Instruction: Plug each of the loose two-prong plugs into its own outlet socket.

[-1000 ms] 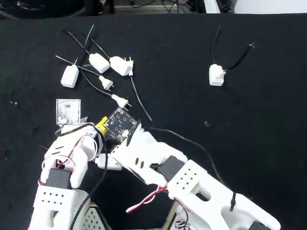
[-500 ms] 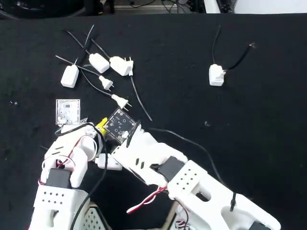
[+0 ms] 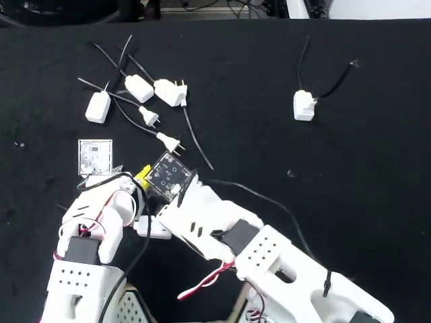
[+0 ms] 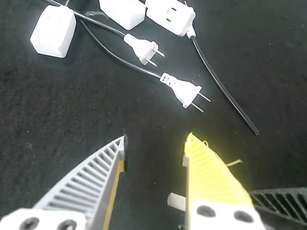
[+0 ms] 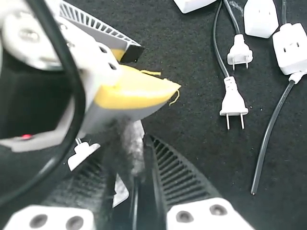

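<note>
plug (image 4: 184, 91) lies loose just beyond left gripper (image 4: 156, 138); jaws apart, empty

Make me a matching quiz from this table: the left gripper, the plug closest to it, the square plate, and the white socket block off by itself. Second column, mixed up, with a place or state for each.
Things:
1. left gripper
2. nearest plug
3. square plate
4. lone socket block

Places or states:
A. right side of the table in the high view, black cords leading from it
B. open, over bare black cloth
C. fixed to the left arm's wrist, left side in the high view
D. lying loose, both prongs bare

Pairs: 1-B, 2-D, 3-C, 4-A
</note>
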Controlling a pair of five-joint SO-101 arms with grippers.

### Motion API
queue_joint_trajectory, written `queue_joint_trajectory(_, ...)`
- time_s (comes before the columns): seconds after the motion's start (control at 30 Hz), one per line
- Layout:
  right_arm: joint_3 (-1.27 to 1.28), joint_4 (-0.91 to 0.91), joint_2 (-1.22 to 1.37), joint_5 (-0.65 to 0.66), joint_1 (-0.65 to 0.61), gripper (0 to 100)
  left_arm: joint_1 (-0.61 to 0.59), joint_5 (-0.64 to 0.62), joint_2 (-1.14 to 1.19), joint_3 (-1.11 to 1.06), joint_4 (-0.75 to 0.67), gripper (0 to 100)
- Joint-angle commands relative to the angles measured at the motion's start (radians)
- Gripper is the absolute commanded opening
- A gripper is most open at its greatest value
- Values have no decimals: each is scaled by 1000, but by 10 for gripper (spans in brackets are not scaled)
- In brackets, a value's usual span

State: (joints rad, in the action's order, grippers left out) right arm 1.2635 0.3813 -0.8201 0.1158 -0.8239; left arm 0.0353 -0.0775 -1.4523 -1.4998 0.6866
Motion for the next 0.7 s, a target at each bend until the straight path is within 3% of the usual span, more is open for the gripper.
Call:
queue_joint_trajectory(0.0,-27,-15,-31,8,28,11,36,15,15,-13,5,204)
queue_joint_trajectory(0.37,-27,-17,-33,8,31,11,58,43,15,-13,3,202)
queue_joint_trajectory(0.67,-22,-18,-25,8,34,11,-102,-31,5,84,34,204)
